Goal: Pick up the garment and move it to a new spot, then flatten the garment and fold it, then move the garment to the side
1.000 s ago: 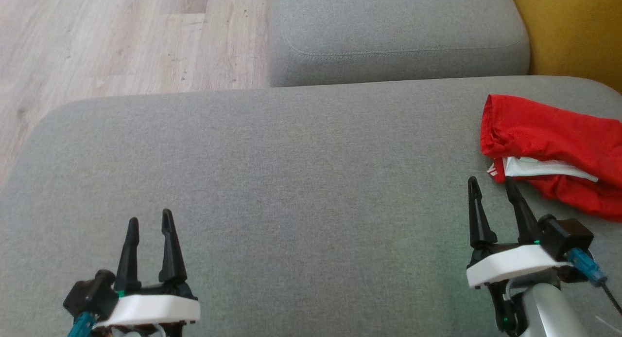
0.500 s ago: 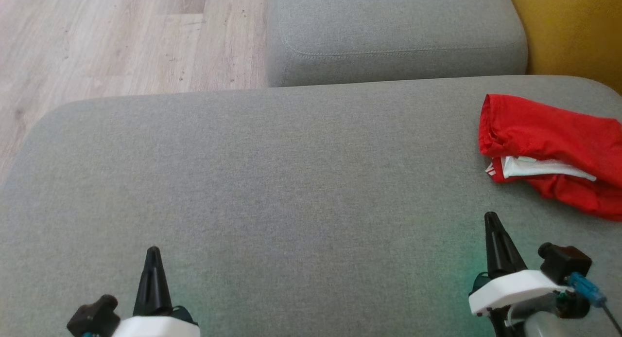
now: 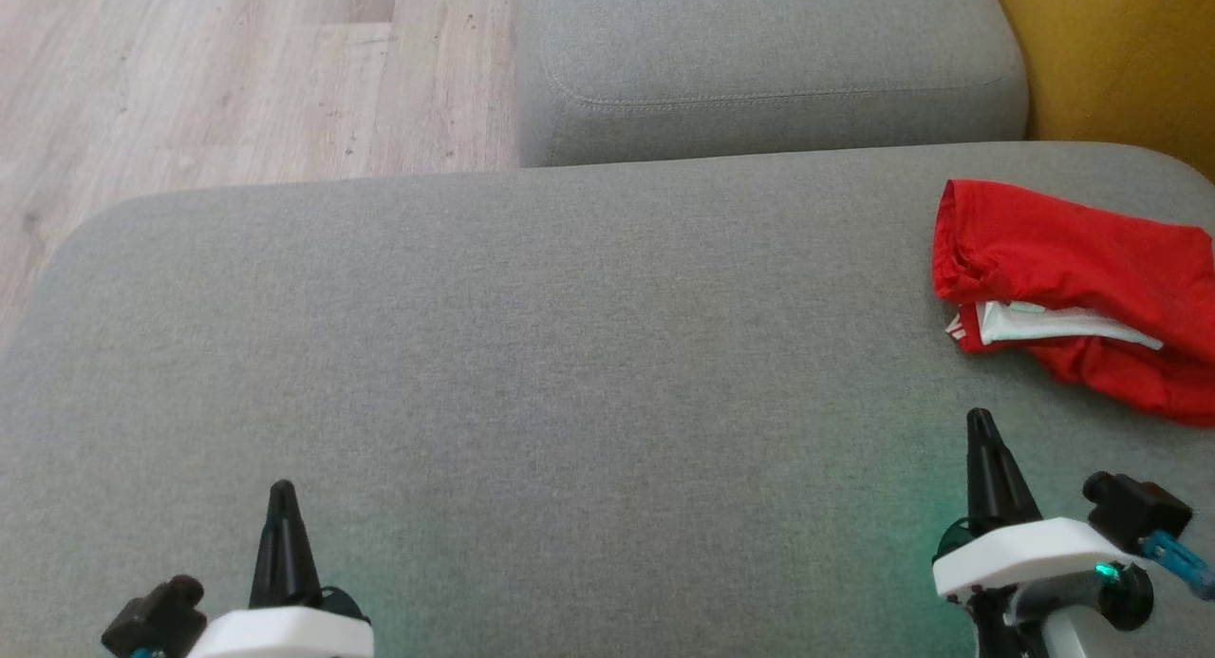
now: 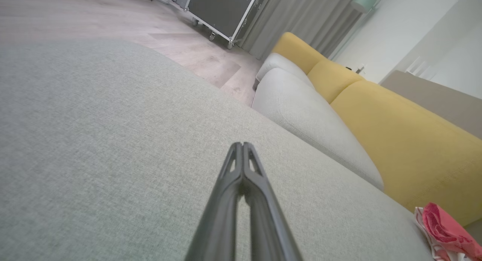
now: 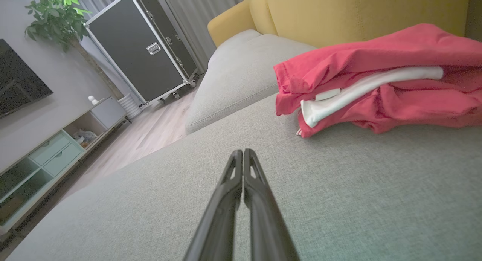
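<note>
The garment (image 3: 1082,302) is red with a white band, lying folded in a loose bundle at the right edge of the grey sofa cushion (image 3: 570,373). In the right wrist view the garment (image 5: 376,76) lies ahead and to the right of my fingers. My right gripper (image 3: 980,421) is shut and empty, hovering over the cushion a short way in front of the garment. My left gripper (image 3: 282,492) is shut and empty at the lower left, far from it. Both wrist views show the fingers pressed together: the left gripper (image 4: 242,145) and the right gripper (image 5: 241,151). The garment (image 4: 446,231) peeks in at the left wrist view's lower right corner.
A second grey cushion (image 3: 769,60) adjoins at the back, with a yellow backrest (image 3: 1120,60) to the right. Wooden floor (image 3: 218,79) lies past the cushion's far left edge. A black flight case (image 5: 139,46), a plant (image 5: 56,16) and a low cabinet (image 5: 49,155) stand across the room.
Both grippers have gone from open to shut and drawn back toward the bottom of the head view. The garment has stayed where it was.
</note>
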You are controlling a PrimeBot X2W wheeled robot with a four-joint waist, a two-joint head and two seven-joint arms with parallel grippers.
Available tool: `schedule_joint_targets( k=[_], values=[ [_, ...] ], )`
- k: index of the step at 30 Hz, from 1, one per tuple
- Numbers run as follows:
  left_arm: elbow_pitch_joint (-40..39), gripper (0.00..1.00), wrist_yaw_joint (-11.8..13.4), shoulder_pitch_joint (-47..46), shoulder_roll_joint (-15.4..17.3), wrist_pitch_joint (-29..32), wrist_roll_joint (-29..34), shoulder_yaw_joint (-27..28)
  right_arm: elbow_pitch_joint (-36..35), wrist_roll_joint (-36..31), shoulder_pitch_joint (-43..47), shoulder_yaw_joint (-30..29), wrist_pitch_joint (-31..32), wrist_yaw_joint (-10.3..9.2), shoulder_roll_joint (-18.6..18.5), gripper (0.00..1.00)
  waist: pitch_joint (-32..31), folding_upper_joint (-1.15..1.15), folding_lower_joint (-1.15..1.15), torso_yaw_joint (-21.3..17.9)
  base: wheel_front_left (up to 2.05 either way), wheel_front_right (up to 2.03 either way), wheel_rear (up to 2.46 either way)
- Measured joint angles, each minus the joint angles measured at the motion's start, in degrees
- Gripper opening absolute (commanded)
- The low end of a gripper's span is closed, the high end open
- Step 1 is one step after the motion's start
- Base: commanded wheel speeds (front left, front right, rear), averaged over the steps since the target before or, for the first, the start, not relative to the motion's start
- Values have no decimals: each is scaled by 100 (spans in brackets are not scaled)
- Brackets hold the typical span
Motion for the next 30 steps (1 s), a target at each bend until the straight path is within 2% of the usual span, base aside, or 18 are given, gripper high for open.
schedule_joint_targets(
  k=[30],
  values=[
    [-97,0,-48,-163,1,488,-1617,200,-240,1908,-21,-261,510,0,1,0,64,0,0,-62,0,0,0]
  ],
)
